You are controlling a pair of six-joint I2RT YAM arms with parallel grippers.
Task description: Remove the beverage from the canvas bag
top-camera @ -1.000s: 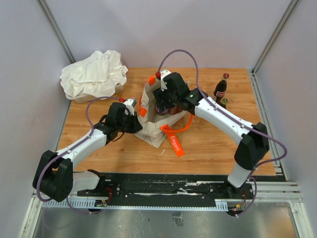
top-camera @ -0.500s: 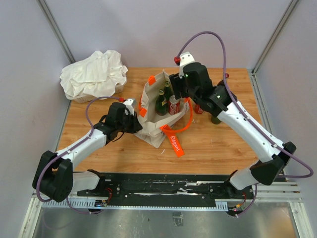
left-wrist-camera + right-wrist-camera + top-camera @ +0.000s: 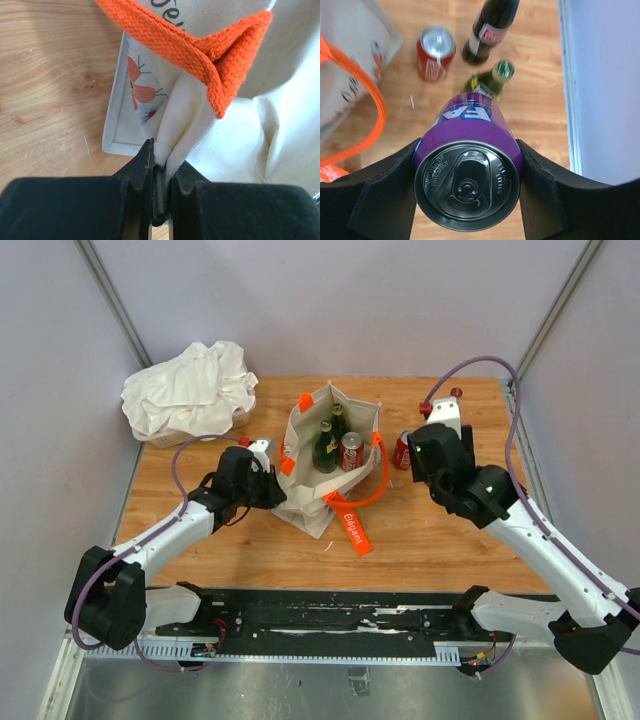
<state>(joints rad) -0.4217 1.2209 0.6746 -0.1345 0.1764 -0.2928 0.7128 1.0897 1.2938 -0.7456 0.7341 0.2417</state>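
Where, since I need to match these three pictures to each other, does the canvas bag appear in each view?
Top external: the canvas bag stands open at mid-table, between the two arms.
Left wrist: its cream fabric fills the upper right, and the left tool is shut on a fold of it.
Right wrist: only one side shows, at the upper left edge.
Shared landmark: the orange handle.

Canvas bag [image 3: 312, 502]: cream fabric, orange handles [image 3: 378, 485], orange strap tag [image 3: 353, 530], floral print on side. Stood open-topped at centre of table [image 3: 430, 535], lower part crumpled. Inside, upright: 2 dark bottles [image 3: 328, 440], 1 red can [image 3: 351, 452]. Purple can [image 3: 468, 150]: outside bag, clamped in right gripper [image 3: 468, 186].
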